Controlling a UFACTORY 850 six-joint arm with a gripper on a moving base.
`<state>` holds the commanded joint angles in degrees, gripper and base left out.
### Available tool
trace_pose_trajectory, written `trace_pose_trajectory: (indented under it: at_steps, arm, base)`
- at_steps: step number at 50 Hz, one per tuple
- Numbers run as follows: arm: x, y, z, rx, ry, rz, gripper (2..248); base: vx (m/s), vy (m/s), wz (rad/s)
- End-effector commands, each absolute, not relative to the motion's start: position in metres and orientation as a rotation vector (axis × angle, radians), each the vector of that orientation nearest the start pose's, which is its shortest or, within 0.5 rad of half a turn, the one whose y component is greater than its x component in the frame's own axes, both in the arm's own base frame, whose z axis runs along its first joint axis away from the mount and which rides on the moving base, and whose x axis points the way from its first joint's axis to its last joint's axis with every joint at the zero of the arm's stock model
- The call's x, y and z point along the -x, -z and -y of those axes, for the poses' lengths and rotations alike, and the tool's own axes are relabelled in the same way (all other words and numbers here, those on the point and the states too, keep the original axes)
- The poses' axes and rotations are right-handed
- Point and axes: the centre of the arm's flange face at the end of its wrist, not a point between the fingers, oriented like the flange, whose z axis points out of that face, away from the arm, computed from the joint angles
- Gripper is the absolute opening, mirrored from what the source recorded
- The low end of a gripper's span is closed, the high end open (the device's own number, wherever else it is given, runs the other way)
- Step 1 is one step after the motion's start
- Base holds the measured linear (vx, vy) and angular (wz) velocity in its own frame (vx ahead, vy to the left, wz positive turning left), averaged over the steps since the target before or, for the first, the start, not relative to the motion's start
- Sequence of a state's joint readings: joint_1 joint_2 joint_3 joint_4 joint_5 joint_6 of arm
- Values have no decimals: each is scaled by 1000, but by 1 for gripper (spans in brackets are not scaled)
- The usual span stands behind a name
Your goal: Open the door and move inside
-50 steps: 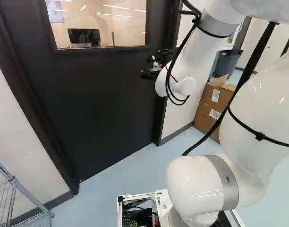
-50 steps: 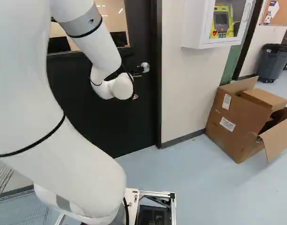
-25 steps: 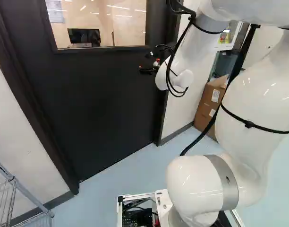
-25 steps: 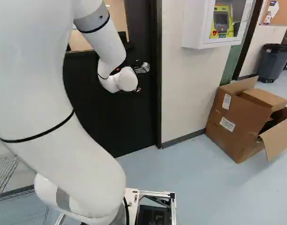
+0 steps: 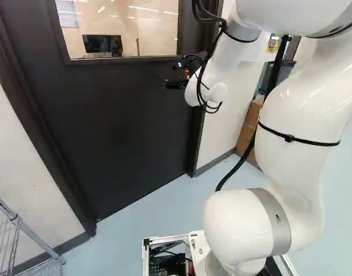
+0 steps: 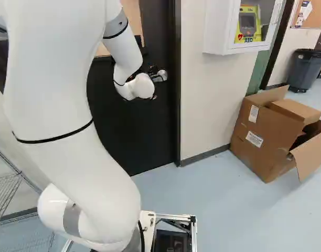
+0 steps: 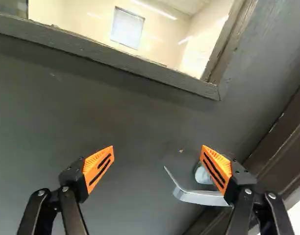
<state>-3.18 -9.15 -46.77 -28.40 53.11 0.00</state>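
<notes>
- Door point(image 5: 124, 126): dark, closed, window point(image 5: 121, 29) in its upper part; ahead of my arm point(image 5: 291, 161).
- Handle point(image 7: 201, 197): silver, bent lever, on the door, partly behind one orange pad point(image 7: 216, 169).
- My gripper point(image 5: 171, 75): released, fingers spread wide.

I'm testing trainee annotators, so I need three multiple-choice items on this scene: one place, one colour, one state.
1. In the right base view, where is the cardboard box?
A) Right of the door
B) Left of the door
C) On a shelf

2. What colour are the pads?
A) Green
B) Blue
C) Orange

3. How is the gripper?
A) Shut
B) Open
C) Holding a cup

1 A: it stands on the floor beyond the doorframe.
2 C: both look orange in the wrist view.
3 B: a wide gap parts the pads.
</notes>
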Motion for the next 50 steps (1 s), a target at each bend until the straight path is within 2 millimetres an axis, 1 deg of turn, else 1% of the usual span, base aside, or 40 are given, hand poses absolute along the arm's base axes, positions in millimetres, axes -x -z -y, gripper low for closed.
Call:
trace_pose_trajectory:
  at_steps: [50]
  arm:
    - [-529,-444,-5,2233,2016,683,247]
  base:
    - [0,0,0]
